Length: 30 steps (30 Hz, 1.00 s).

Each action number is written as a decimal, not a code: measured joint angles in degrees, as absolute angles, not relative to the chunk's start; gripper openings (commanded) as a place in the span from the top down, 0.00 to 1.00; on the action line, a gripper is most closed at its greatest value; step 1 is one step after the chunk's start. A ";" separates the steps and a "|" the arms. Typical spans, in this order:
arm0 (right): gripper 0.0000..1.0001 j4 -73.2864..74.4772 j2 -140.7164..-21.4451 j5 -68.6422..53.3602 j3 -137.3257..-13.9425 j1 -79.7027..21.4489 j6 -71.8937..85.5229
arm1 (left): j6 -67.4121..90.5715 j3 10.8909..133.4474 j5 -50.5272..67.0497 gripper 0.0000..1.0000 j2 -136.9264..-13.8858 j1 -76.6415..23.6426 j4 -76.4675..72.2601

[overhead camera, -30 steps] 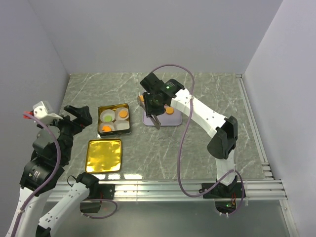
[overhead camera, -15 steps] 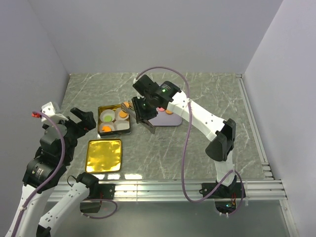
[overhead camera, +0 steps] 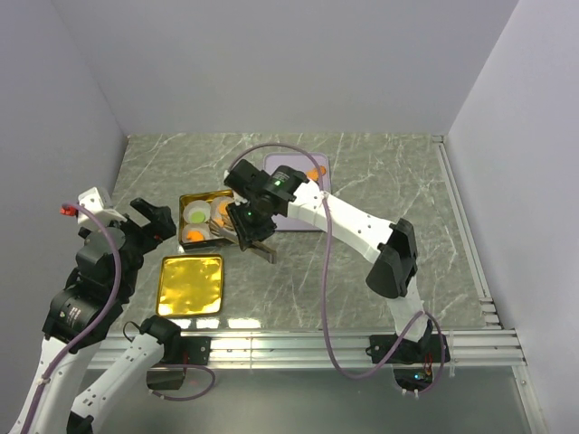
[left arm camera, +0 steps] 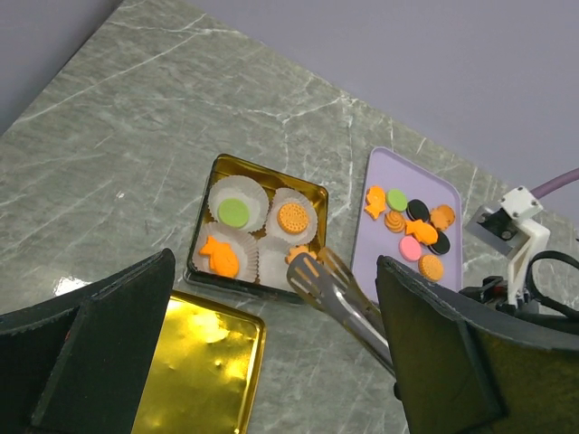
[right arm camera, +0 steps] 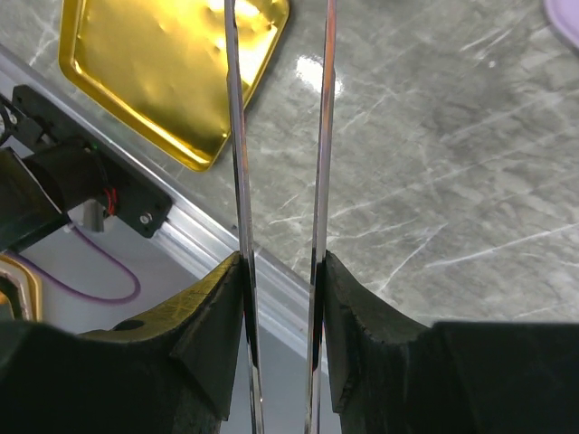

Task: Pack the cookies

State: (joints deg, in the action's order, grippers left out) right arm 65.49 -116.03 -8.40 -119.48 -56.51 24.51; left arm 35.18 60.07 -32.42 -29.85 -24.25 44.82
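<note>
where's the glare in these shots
Top external: the shiny gold square lid glows bright yellow. Left wrist: that lid shows a white hotspot. Right wrist: a bright patch on the grey marble table beside the thin steel tongs.

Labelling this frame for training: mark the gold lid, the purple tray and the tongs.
gold lid (left arm camera: 199, 371), left wrist view, centre of its shiny face.
purple tray (left arm camera: 425, 183), left wrist view, bare strip near its far edge.
tongs (left arm camera: 342, 300), left wrist view, midway along the metal blades.
</note>
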 measured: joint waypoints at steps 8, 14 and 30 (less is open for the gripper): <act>0.71 65.23 -120.27 -8.69 -119.50 -56.84 24.60 | 35.18 60.01 -32.42 0.01 -29.82 -24.25 45.36; 0.66 64.29 -122.56 -8.32 -119.46 -56.84 24.93 | 35.18 60.01 -32.42 0.01 -29.78 -24.25 45.71; 0.46 63.42 -122.85 -6.46 -118.69 -56.75 26.44 | 35.14 60.01 -32.88 0.01 -28.80 -24.25 47.94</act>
